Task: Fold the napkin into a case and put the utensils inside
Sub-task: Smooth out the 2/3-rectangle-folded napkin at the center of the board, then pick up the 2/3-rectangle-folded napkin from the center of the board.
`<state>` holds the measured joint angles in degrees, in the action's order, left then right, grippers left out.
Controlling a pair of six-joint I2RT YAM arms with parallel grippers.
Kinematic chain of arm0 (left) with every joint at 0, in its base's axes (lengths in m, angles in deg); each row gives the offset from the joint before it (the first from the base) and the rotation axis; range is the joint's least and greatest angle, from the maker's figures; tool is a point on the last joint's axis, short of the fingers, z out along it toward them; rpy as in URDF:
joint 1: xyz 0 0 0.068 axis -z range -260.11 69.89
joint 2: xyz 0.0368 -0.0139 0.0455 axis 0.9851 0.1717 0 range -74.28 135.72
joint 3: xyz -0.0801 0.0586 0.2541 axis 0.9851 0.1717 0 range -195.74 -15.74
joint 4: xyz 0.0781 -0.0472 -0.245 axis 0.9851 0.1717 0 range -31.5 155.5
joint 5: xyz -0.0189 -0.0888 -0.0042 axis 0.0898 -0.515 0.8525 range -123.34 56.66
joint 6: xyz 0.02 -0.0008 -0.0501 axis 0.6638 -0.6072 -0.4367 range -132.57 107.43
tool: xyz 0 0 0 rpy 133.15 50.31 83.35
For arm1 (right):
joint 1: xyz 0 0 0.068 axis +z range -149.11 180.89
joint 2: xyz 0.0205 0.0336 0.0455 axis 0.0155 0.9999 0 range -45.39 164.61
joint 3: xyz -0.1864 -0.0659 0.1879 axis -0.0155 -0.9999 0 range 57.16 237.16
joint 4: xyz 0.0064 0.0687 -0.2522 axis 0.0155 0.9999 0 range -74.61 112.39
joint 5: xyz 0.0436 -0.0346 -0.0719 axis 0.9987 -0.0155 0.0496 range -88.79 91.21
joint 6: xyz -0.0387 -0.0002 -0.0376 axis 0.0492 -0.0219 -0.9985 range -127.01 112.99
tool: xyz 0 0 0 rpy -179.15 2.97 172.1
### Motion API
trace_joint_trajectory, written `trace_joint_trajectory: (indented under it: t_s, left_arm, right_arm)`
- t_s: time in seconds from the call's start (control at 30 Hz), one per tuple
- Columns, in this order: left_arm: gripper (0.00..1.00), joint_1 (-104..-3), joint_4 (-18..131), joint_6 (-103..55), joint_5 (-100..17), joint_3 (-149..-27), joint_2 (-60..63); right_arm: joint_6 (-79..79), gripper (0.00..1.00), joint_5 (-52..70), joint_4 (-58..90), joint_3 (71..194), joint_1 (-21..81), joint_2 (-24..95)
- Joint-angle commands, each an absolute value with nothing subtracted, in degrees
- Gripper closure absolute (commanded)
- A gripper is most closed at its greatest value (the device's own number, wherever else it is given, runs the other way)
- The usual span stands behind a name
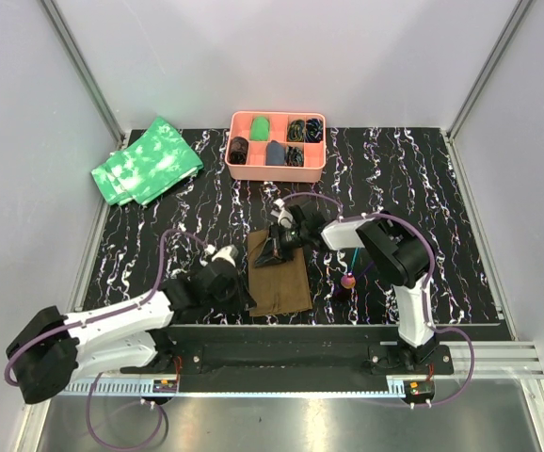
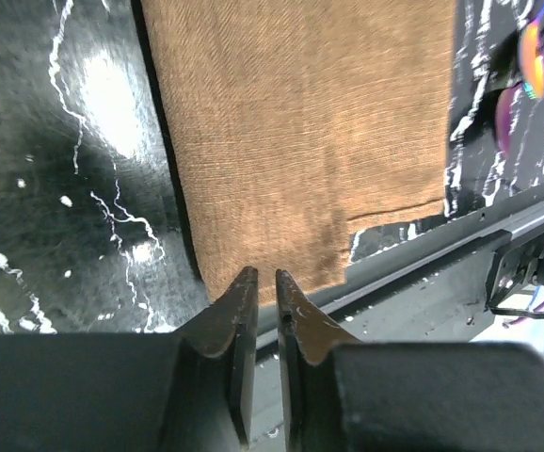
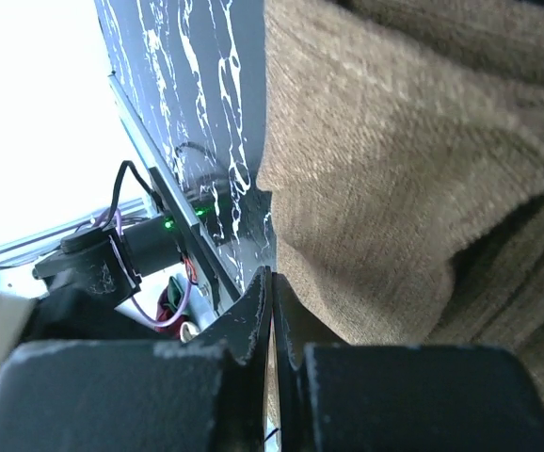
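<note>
Napkin (image 1: 286,287) at frame centre; far edge pinched and held raised by right gripper (image 3: 272,275), presumably for folding over. Left gripper (image 2: 264,282) nearly closed at near edge, probably as anchor; grip unconfirmed. Utensils (image 1: 348,280) left just right of it.

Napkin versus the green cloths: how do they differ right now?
The napkin is plain brown; the green cloths are white-mottled. The napkin lies near centre, the green cloths at the far left. The napkin's far end is bunched up at the right gripper; the green cloths lie untouched. Both rest on the table.
</note>
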<state>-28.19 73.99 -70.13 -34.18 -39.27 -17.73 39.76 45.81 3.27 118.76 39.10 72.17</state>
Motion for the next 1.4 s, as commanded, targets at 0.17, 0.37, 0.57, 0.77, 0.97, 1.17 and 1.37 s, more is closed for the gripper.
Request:
trace_joint_trajectory:
  t_s: [0.17,0.37,0.57,0.77,0.97,1.17,1.37]
  left_arm:
    - [0.88,-28.1,72.1,-70.3,-33.7,-33.1,-14.3]
    - [0.72,-27.6,83.5,-63.6,-26.2,-43.2,-21.5]
    - [0.36,-19.0,84.3,-61.2,-20.8,-55.7,-13.0]
    - [0.28,-7.3,91.4,-64.7,-10.2,-74.5,10.5]
    - [0.32,-2.1,107.8,-70.0,-1.5,-95.2,30.7]
    - [0.33,-0.2,112.4,-71.4,0.1,-102.2,38.1]
    - [0.37,-0.1,112.8,-72.4,0.6,-102.7,42.2]
  right_arm:
    - [34.2,0.88,40.8,10.7,114.8,38.3,59.7]
    - [28.1,0.70,36.8,23.6,109.9,31.2,48.7]
    - [25.9,0.33,33.1,29.4,104.5,23.7,40.0]
    - [24.8,0.00,24.3,37.4,102.1,17.3,31.8]
    - [21.4,0.00,12.4,46.2,103.1,13.7,22.2]
    - [20.3,0.00,13.1,47.9,102.5,11.4,19.5]
    - [20.0,0.00,16.1,47.5,102.4,11.3,21.1]
